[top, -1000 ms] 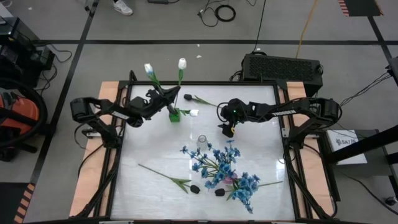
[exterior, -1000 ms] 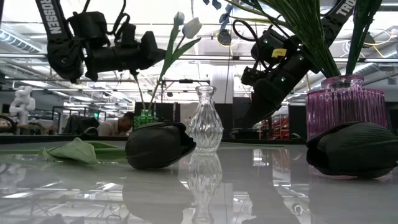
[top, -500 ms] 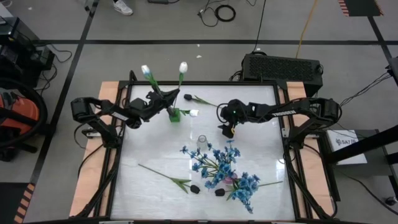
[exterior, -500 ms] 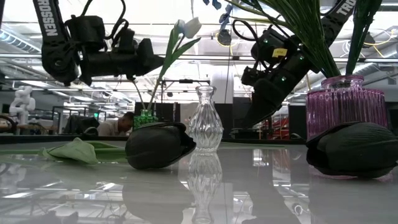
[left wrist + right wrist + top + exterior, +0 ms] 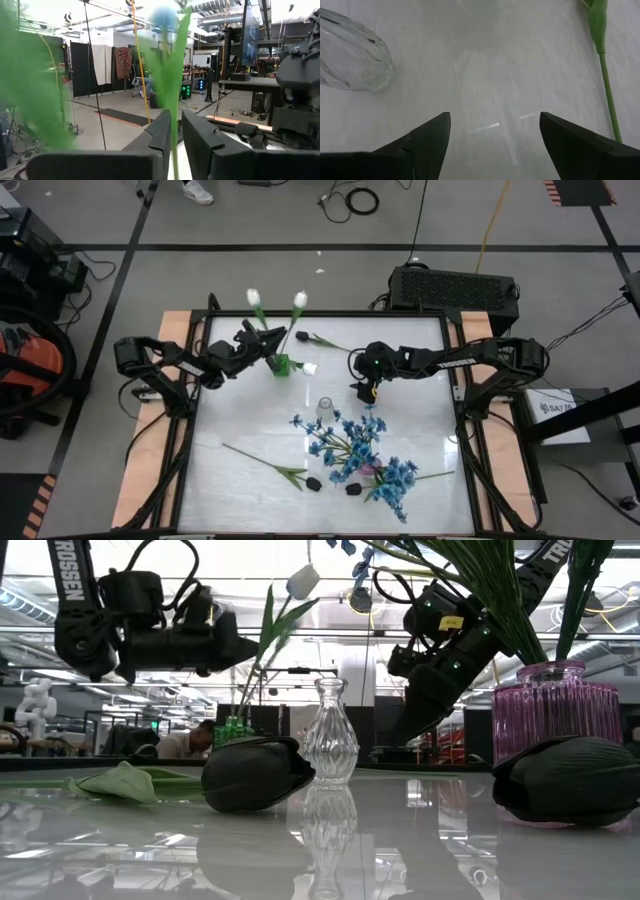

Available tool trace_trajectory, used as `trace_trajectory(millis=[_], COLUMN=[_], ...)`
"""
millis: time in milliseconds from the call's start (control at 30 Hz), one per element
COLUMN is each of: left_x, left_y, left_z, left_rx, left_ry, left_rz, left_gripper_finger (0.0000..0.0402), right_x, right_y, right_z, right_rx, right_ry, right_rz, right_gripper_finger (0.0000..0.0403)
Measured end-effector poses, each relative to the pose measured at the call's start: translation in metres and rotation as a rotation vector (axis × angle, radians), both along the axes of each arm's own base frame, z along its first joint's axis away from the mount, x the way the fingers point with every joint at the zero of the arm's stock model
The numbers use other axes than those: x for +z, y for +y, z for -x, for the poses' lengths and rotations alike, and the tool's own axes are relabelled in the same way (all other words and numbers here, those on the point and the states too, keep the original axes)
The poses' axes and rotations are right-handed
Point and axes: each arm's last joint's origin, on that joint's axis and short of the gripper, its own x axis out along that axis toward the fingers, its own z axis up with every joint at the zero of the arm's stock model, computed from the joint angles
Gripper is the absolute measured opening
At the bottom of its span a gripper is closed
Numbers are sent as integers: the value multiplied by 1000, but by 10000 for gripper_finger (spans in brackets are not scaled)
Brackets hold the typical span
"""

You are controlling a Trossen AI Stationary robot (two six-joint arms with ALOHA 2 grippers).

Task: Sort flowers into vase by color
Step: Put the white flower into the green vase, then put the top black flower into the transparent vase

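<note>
Standing in the green vase (image 5: 282,365), two white tulips (image 5: 299,300) lean outward; the left gripper (image 5: 255,346), just beside that vase, has its fingers slightly parted around one stem. The right gripper (image 5: 366,389), well apart from it, hangs wide open and empty.

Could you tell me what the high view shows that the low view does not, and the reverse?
Only the high view shows the blue sprays in full and a stem lying flat near the table's front. Only the low view shows the pink vase as clearly pink, plus the room behind. Both show the clear vase, the left gripper by the white tulips, and the right gripper.
</note>
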Motion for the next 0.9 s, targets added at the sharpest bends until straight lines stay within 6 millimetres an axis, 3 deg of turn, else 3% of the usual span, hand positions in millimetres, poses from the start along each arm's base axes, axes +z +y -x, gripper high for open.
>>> trace_trajectory(millis=[233,533,900], left_x=[-6,-10,1], left_y=[-5,-26,-52], left_z=[3,7,35], left_rx=[-14,-96,-128], left_ry=[27,46,-32], left_rz=[12,18,8], left_gripper_finger=[85,96,96], right_x=[0,-1,-1], right_y=[0,-2,-20], right_z=[0,2,6], right_rx=[0,-26,-46], right_ry=[1,24,29], right_rz=[0,25,95], right_gripper_finger=[297,297,297])
